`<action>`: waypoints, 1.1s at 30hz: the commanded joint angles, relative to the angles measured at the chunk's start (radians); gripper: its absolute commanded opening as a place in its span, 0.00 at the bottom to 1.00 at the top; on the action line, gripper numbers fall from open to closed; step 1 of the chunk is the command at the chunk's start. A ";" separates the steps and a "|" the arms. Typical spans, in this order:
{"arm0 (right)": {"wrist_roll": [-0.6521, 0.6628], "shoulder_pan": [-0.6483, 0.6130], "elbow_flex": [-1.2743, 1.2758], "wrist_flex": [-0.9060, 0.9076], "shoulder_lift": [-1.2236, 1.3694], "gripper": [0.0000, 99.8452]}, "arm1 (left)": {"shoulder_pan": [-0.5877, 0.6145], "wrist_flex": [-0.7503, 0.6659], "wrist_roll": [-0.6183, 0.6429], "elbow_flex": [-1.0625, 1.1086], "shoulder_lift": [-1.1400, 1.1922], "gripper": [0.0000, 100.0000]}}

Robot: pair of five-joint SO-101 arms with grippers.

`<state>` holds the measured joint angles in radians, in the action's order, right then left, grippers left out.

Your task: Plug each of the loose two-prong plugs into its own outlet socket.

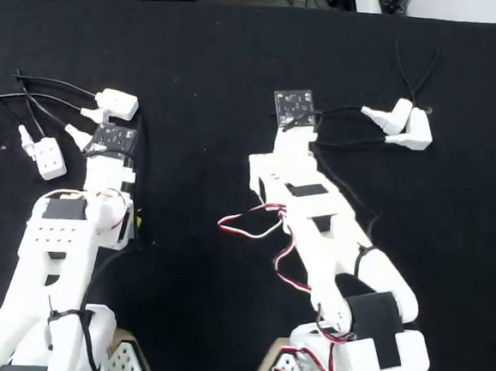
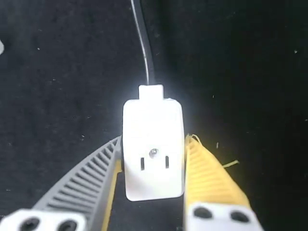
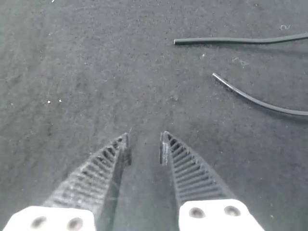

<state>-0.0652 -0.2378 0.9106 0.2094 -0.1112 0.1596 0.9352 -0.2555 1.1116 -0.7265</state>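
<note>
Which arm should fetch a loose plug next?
Probably left: the loose plugs lie on its side. The right gripper is open and empty over the black cloth, while the left gripper clamps the white rectangular outlet socket.

- High view: fixed overhead, well back, facing down over the black table (image 1: 207, 53) from the base side; takes in the left arm (image 1: 54, 248) and the right arm (image 1: 321, 234)
- Left wrist view: faces along the left gripper (image 2: 154, 142), very close on the outlet socket (image 2: 153, 120)
- Right wrist view: faces along the right gripper (image 3: 144, 142), low and near over the table
- Shared by all three: the table surface
</note>
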 commanded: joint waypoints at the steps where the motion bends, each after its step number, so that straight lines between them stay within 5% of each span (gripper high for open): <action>1: -0.002 0.005 -0.041 0.000 -0.053 0.10 | -0.016 0.064 -0.028 -0.039 -0.026 0.17; 8: 0.000 -0.025 -0.039 0.000 -0.053 0.10 | -0.173 0.354 -0.028 -0.179 -0.025 0.21; 14: 0.000 -0.023 -0.038 0.000 -0.053 0.10 | -0.163 0.368 -0.031 -0.265 -0.025 0.21; 18: 0.000 -0.023 -0.036 0.000 -0.053 0.10 | -0.047 0.365 -0.049 -0.255 -0.012 0.21; 26: 0.000 -0.026 -0.038 0.000 -0.053 0.10 | 0.314 0.046 -0.216 -0.116 -0.014 0.21; 33: 0.000 -0.026 -0.038 0.000 -0.053 0.10 | 0.283 -0.051 -0.213 0.044 -0.014 0.21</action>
<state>-0.0652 -0.2516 0.9106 0.2094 -0.1112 0.4849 0.9106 -0.4626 1.1162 -0.7265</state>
